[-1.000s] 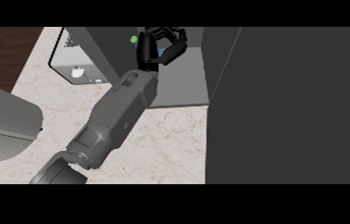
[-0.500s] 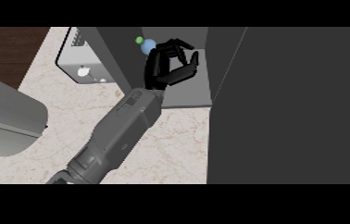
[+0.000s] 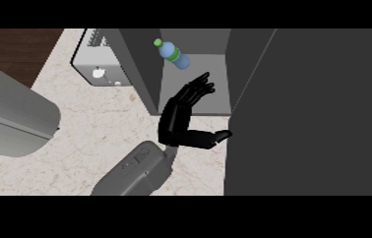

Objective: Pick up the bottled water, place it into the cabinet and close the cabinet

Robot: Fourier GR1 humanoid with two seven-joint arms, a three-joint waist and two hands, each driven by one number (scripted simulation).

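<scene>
The bottled water [image 3: 170, 53], blue with a green cap and green label, sits tilted inside the open cabinet [image 3: 200, 87] near its left wall. My left hand [image 3: 178, 118] is open with straight fingers, below and to the right of the bottle and apart from it. Its fingertips [image 3: 203, 82] reach over the cabinet floor. Its thumb [image 3: 220, 134] points right and touches or nearly touches the edge of the dark cabinet door [image 3: 298, 114], which stands open on the right. My right hand does not show.
A grey toaster-like appliance [image 3: 100, 64] stands left of the cabinet on the pale stone counter [image 3: 94, 129]. A grey rounded object [image 3: 22, 116] lies at the left edge. Brown floor shows at the top left.
My left hand has let go of the bottle, opened its fingers and drawn back toward me. The bottle stays in the cabinet.
</scene>
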